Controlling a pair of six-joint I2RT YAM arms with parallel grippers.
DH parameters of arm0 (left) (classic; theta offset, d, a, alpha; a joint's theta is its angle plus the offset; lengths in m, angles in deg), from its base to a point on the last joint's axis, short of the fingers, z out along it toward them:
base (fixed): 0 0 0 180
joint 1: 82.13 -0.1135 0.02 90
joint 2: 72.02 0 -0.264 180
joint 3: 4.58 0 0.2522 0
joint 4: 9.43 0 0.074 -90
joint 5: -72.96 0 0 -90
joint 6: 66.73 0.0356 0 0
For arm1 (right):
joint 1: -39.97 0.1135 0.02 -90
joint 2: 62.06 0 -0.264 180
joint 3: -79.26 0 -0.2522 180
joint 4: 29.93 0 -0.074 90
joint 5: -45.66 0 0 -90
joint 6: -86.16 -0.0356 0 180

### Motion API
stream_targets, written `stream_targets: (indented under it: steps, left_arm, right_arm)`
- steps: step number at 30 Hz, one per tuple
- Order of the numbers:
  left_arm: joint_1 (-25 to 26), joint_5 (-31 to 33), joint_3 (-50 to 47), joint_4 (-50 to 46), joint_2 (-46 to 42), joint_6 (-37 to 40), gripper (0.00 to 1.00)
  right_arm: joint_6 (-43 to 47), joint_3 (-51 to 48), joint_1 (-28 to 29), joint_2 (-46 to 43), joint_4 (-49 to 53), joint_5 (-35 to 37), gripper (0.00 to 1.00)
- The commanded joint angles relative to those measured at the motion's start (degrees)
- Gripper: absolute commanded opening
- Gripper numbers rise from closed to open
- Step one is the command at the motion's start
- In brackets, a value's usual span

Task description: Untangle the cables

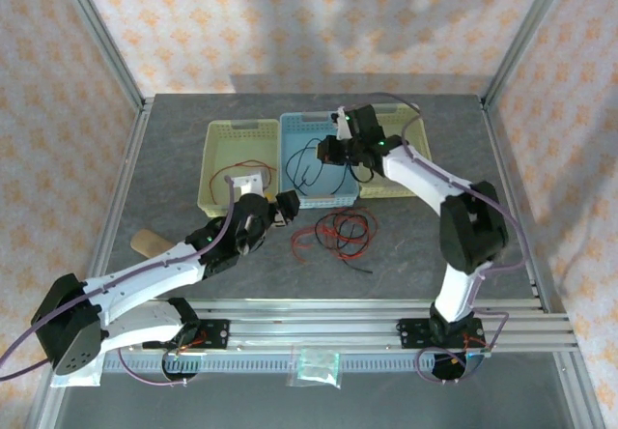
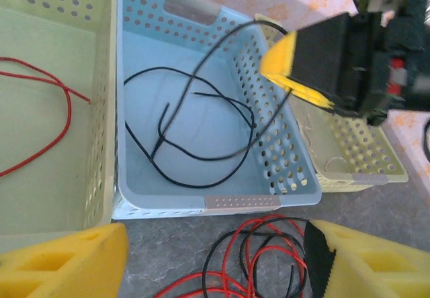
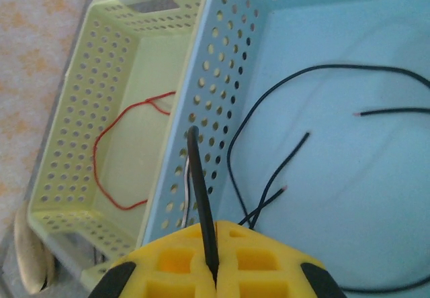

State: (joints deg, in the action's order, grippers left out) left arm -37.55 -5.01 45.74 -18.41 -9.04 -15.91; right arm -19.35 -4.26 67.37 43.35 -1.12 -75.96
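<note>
Right pincer (image 3: 211, 258) clamps a black cable (image 3: 200, 184) over the blue basket (image 3: 222, 76), left pincer (image 2: 215, 264) gapes near the tangle (image 1: 338, 231) on the tabletop (image 1: 174, 158); one red cable (image 2: 64, 117) sorted, that tangle yet to go.

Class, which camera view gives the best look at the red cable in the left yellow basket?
The right wrist view: the red cable shows nearly its whole loop on the yellow basket floor. The left wrist view cuts the cable off at the frame edge; the top view shows it small and thin.
</note>
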Motion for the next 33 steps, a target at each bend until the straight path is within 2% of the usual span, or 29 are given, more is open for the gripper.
stream_targets:
  steps: [1, 6, 10, 20, 23, 26, 33]
  left_arm:
    - [-0.3, -0.3, 0.4, -1.7, 0.5, -0.7, 0.70]
    - [-0.4, -1.0, 0.6, -2.6, 0.3, -0.2, 0.71]
    - [-0.3, -0.9, 1.3, -4.5, 0.7, 0.4, 0.71]
    - [-0.3, -1.2, 2.8, -7.2, 3.3, 1.1, 0.71]
    - [-0.2, -1.8, 3.5, -7.5, 4.6, 1.1, 0.71]
    - [-0.2, -2.2, 4.8, -8.9, 6.2, 1.2, 0.67]
    - [-0.2, -6.7, 8.7, -12.6, 11.5, 2.7, 0.57]
  right_arm:
    - [1.2, 5.3, -0.7, 4.2, 5.7, 3.0, 0.00]
    - [1.3, 10.1, -1.3, 8.5, 9.8, 8.0, 0.12]
    - [2.0, 13.7, -1.4, 10.8, 12.2, 9.9, 0.30]
    - [4.1, 16.7, -1.4, 9.0, 15.5, 19.6, 0.55]
    - [4.9, 16.2, -1.4, 6.9, 15.6, 20.4, 0.57]
    - [5.5, 12.9, -1.4, 2.1, 13.1, 17.0, 0.56]
    - [3.3, -3.6, -1.4, -14.5, 7.2, 13.1, 0.50]
